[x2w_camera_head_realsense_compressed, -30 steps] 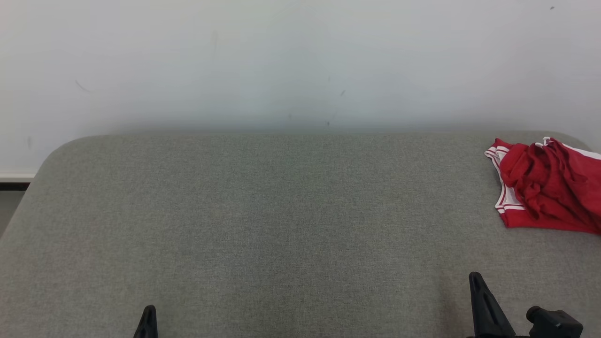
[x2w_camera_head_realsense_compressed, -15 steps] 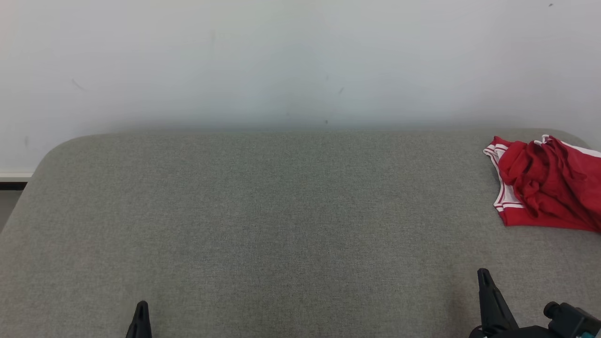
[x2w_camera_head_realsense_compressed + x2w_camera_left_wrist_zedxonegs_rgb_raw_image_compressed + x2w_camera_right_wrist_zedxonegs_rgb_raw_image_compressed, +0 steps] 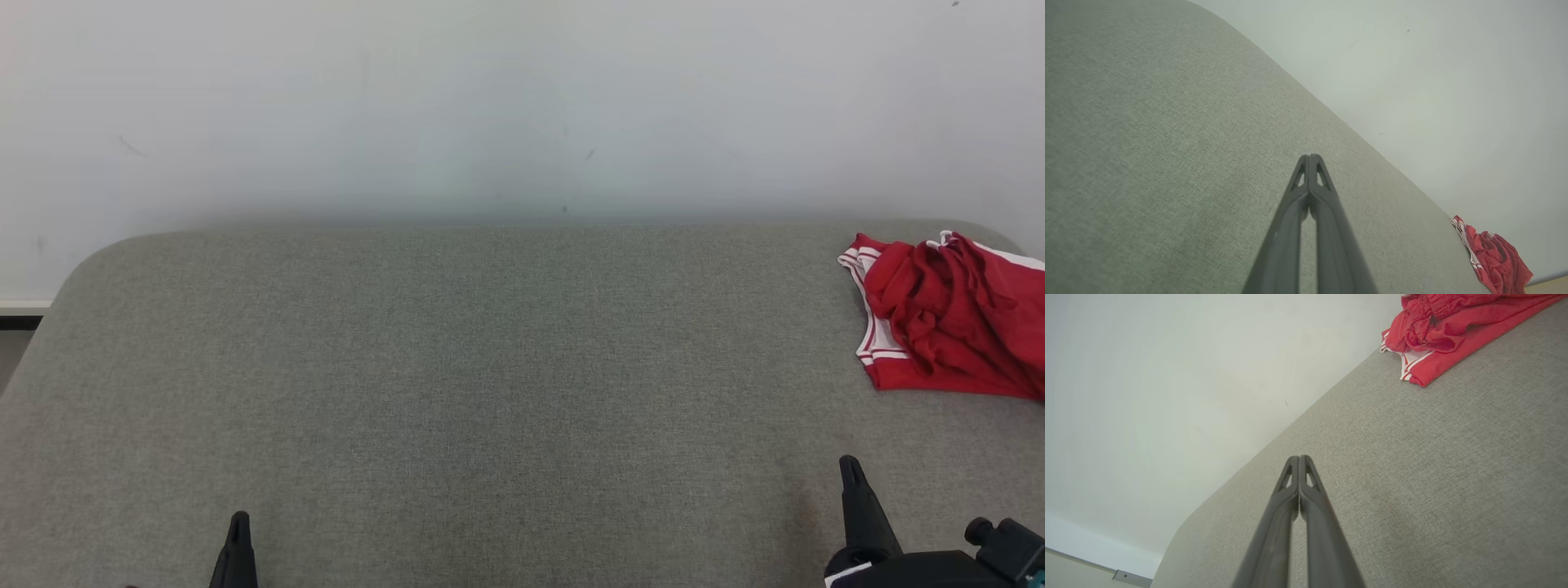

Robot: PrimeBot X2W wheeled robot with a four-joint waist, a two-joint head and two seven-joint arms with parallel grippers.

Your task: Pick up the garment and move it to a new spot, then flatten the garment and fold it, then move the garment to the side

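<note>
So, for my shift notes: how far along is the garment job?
Nothing looks done yet: the red garment lies crumpled at the far right of the grey surface. Nothing is in hand: the left gripper and right gripper are shut, empty and apart from it. Left to do: picking it up, moving it, flattening, folding and setting it aside.

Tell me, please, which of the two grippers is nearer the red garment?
The right gripper, at the head view's lower right, below the garment; the left gripper sits far across the grey surface.
</note>
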